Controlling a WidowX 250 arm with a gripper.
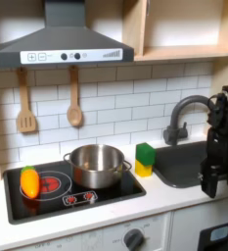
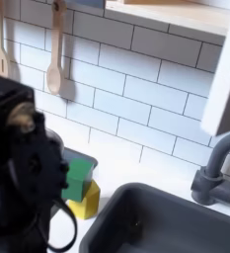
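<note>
In the first exterior view my black arm hangs at the right edge, with the gripper [image 1: 211, 182] pointing down over the counter in front of the right end of the dark sink [image 1: 180, 165]. Its fingers are dark against the arm, so I cannot tell whether they are open or shut, and nothing shows in them. A green block on a yellow block [image 1: 145, 158] stands on the counter between the sink and the stove. In the second exterior view the blocks sit just behind the arm's black body [image 2: 26, 163], beside the sink [image 2: 161, 222].
A silver pot [image 1: 96, 165] stands on the black stove [image 1: 71, 191], and an orange and yellow toy [image 1: 29, 181] lies on the left burner. A grey faucet [image 1: 181, 116] rises behind the sink. A spatula [image 1: 25, 103] and a wooden spoon [image 1: 74, 98] hang on the tiled wall.
</note>
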